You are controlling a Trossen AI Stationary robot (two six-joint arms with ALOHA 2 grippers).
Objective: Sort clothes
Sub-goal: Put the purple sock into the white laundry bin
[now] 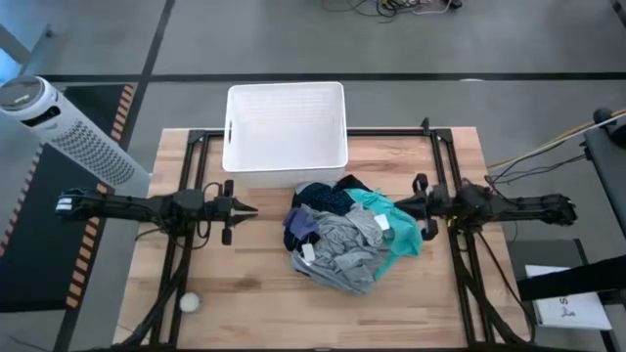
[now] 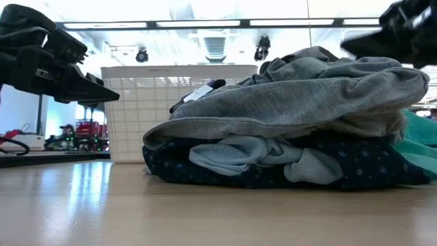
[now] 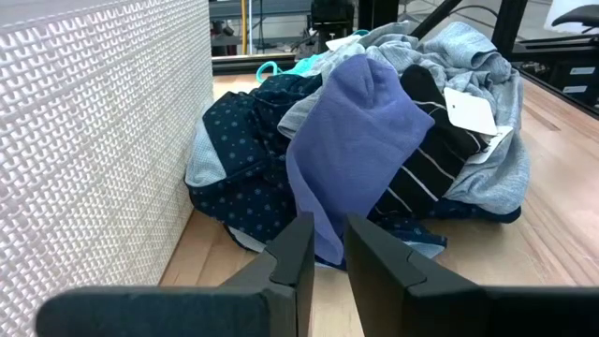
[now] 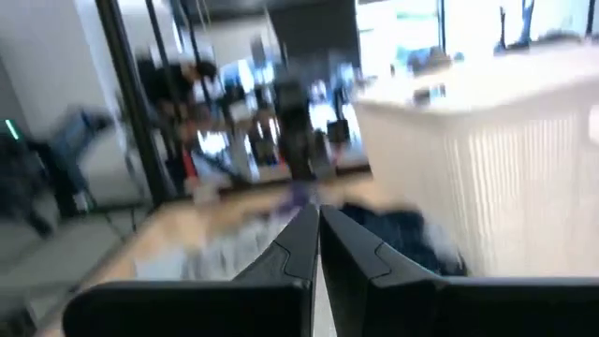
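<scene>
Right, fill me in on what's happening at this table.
A two-armed robot is set up to sort a pile of clothes heaped mid-table: grey, teal, dotted navy and blue-purple pieces. Nothing is picked up yet. The left gripper hovers beside the pile with its fingers a narrow gap apart, empty. The right gripper is shut, empty, at the teal edge of the pile. The white basket at the table's far edge looks empty.

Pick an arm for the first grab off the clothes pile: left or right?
Right, probably. The right gripper is shut at the teal garment on the pile's edge. The left gripper hangs empty, a gap of bare table short of the pile, slightly parted.
</scene>
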